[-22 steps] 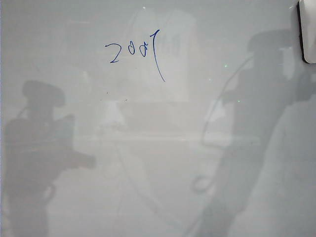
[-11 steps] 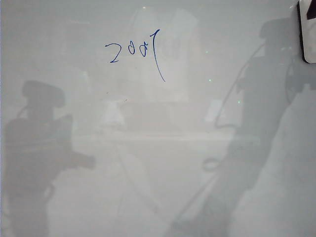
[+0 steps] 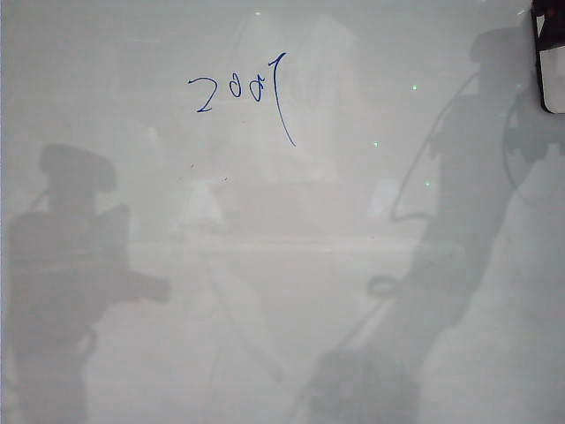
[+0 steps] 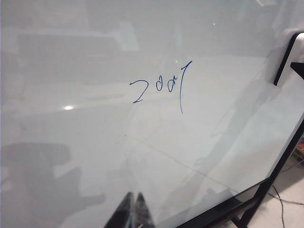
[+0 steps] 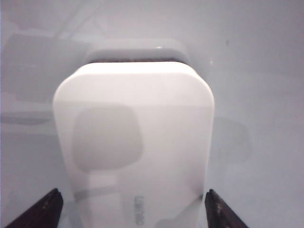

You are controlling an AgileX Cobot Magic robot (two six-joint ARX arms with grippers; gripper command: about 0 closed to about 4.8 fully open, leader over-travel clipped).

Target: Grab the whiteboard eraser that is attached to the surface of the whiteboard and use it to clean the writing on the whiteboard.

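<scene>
Right wrist view: the right pincer (image 5: 132, 209) is spread wide astride the whiteboard eraser (image 5: 135, 142), stuck at the whiteboard's (image 3: 353, 309) upper right corner, while in the left wrist view the left pincer's (image 4: 133, 211) tips are seen together, low over the board.

The whiteboard (image 3: 282, 353) is glossy pale grey-white, mottled with soft darker grey reflections. The writing (image 3: 243, 95) is thin blue marker, a small scrawl with one long curved stroke. The whiteboard eraser (image 5: 135, 142) is plain white plastic with a thin black felt strip along one edge and faint grey lettering on its face; a grey shadow patch falls across it. The right pincer (image 5: 133, 213) shows black fingertips, spread wide on either side of the eraser. The left pincer (image 4: 132, 211) shows dark, almost black tips. The whiteboard's frame (image 4: 285, 156) is black.
</scene>
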